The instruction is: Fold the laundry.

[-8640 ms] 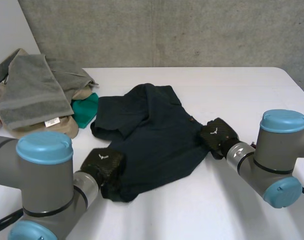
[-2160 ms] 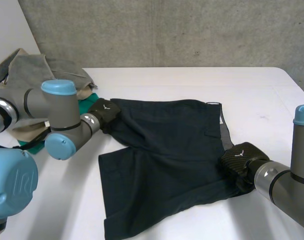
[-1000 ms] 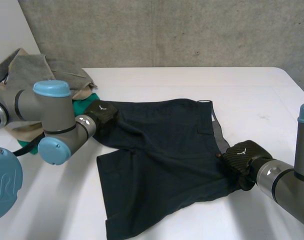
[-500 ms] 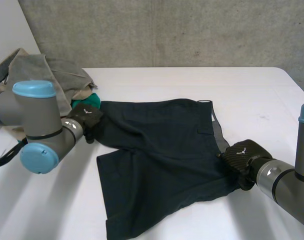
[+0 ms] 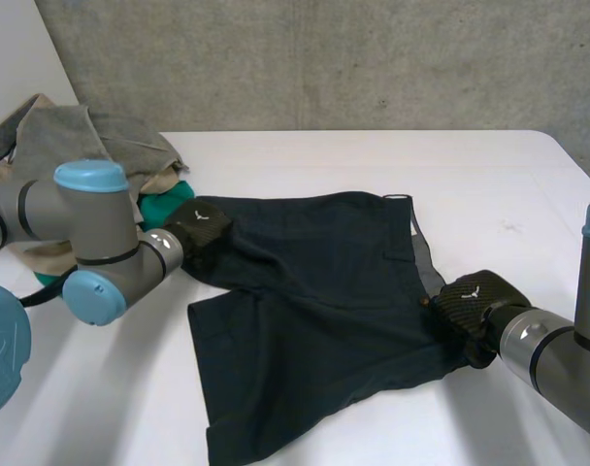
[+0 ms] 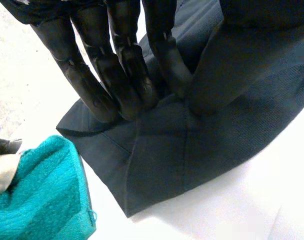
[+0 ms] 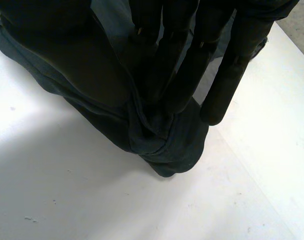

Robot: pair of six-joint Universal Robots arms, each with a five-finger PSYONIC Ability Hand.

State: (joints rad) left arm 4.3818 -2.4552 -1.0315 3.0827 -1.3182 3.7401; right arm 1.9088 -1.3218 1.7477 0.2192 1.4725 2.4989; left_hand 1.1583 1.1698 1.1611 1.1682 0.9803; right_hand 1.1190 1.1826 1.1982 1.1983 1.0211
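Dark navy shorts (image 5: 314,311) lie spread flat on the white table (image 5: 373,160), waistband to the right. My left hand (image 5: 200,233) rests on the shorts' far left corner. In the left wrist view its fingers (image 6: 117,75) and thumb press together on a raised crease of the dark cloth (image 6: 167,160), pinching it. My right hand (image 5: 470,306) sits at the shorts' right edge near the waistband. In the right wrist view the right hand (image 7: 182,75) has its fingers curled against the thumb, with a bunched fold of the shorts (image 7: 167,140) gripped between them.
A heap of other laundry sits at the table's far left: a grey towel (image 5: 72,136), beige cloth and a teal towel (image 5: 159,206), which also lies just beside the shorts' corner (image 6: 37,190). A concrete wall stands behind the table.
My left hand drew back to the left off the shorts' corner, then returned and closed on it. The right hand has moved too, and the shorts have been pulled out flat.
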